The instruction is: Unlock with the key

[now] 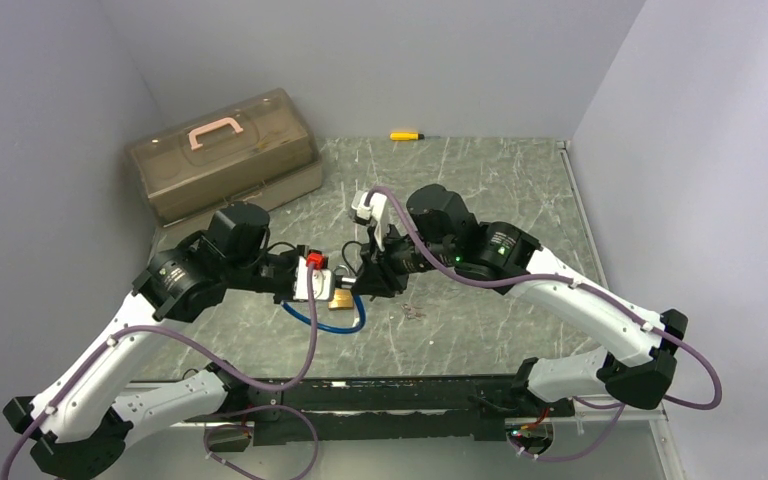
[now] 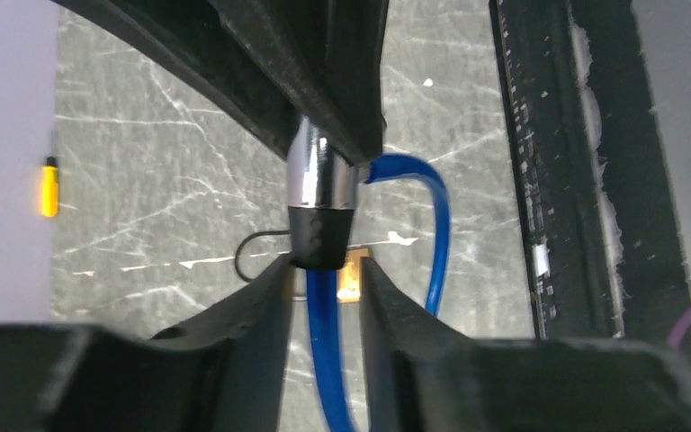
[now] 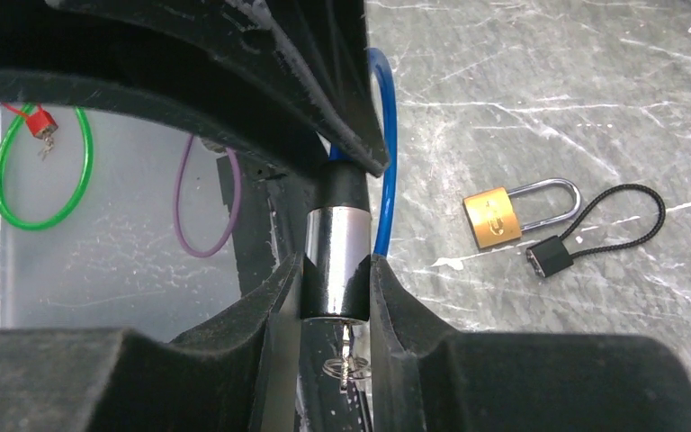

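Observation:
A blue cable lock (image 1: 320,322) with a chrome cylinder (image 3: 336,243) is held up between both arms. My right gripper (image 3: 336,270) is shut on that cylinder. A small key (image 3: 349,355) on a wire ring sticks out of the cylinder's near end, between the right fingers. My left gripper (image 2: 324,270) faces it from the other side. Its fingers straddle the blue cable (image 2: 328,342) just below the cylinder's black end cap (image 2: 321,236), with a gap beside the cable, so it is open. In the top view the two grippers meet at mid-table, left (image 1: 332,282), right (image 1: 367,280).
A brass padlock (image 3: 490,218) and a small black cord lock (image 3: 553,256) lie on the table beneath the grippers. Loose keys (image 1: 413,311) lie just right of them. A brown toolbox (image 1: 225,150) stands at the back left, a yellow screwdriver (image 1: 405,135) by the back wall.

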